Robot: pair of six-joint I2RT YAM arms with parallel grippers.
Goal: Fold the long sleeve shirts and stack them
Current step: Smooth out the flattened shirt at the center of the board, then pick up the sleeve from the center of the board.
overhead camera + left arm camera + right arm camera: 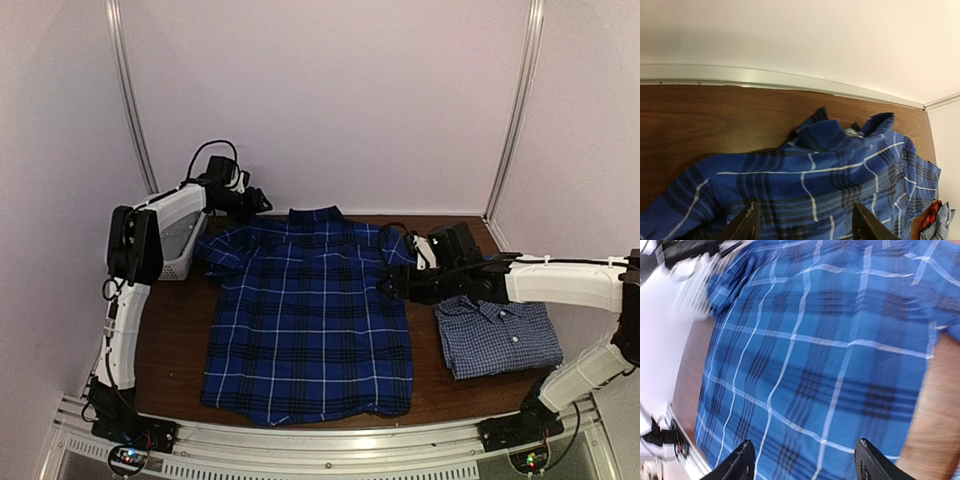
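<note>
The dark royal-blue plaid shirt [308,315] lies spread flat on the table, collar at the far side. It also shows in the left wrist view [810,185] and the right wrist view [820,360]. The paler small-check shirt [497,335] lies folded at the right. My left gripper [250,200] hovers open over the plaid shirt's far left shoulder, its fingertips [747,225] wide apart and empty. My right gripper [395,280] hovers open at the plaid shirt's right edge, its fingertips [867,460] wide apart and empty.
A white mesh basket [180,245] stands at the far left against the wall. The brown table [170,340] is walled by pale panels at the back and sides. A metal rail [320,450] runs along the near edge.
</note>
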